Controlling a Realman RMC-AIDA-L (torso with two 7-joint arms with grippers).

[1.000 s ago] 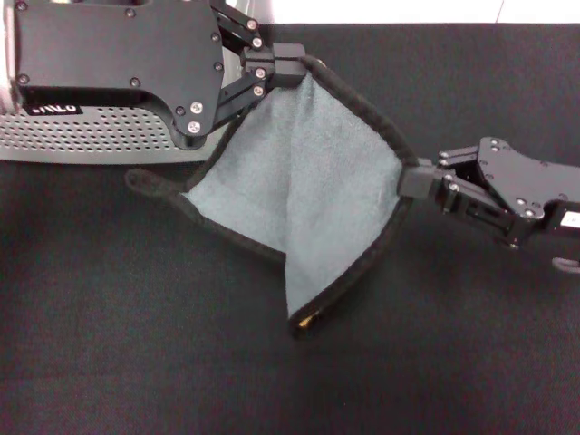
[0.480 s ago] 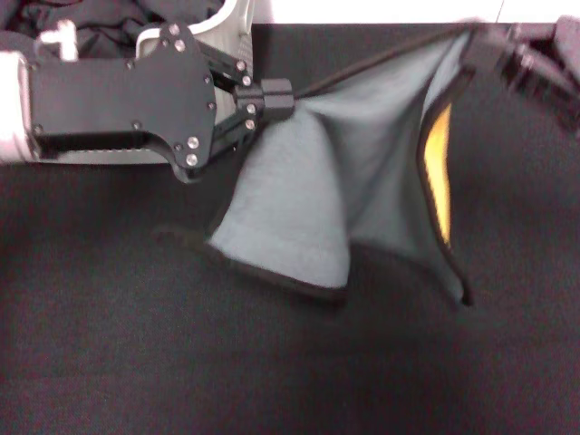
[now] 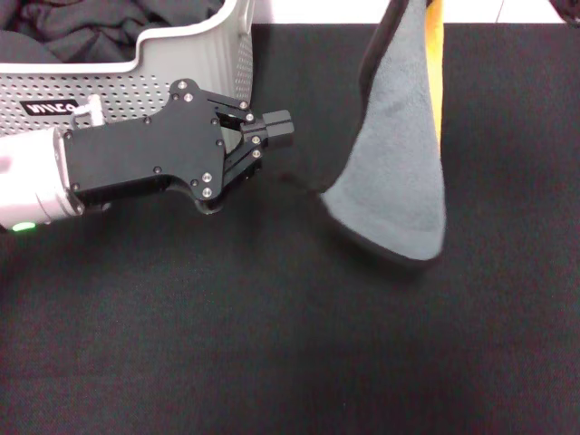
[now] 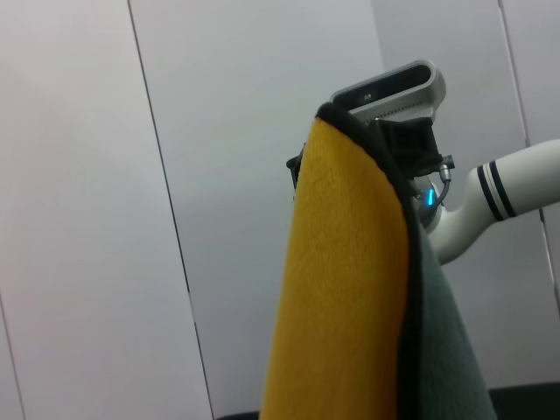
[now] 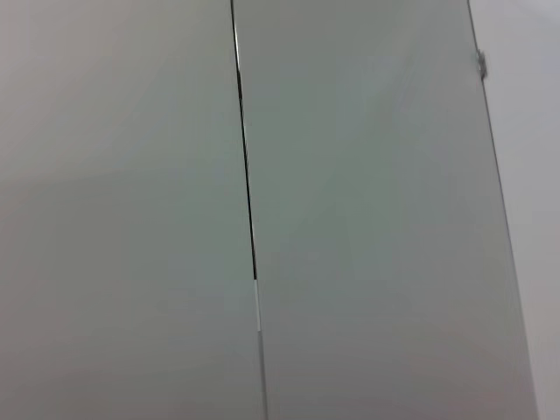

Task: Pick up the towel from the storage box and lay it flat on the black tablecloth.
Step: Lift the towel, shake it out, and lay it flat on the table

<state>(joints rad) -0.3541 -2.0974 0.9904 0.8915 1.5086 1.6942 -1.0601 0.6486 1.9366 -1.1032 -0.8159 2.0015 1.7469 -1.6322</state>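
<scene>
While towel (image 3: 399, 172) hangs, L pincer (image 3: 276, 130) empty, by box (image 3: 195, 63).

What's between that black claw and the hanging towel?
Nothing stands between them. In the head view, only a bare stretch of the black tablecloth separates the left gripper from the towel, which hangs from above the picture's top edge.

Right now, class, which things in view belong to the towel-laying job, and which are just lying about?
Belong to the job:
towel, hanging folded
storage box
black tablecloth
left gripper, beside the box, holding nothing
right gripper, holding the towel's top

Just lying about:
dark cloth inside the box
</scene>
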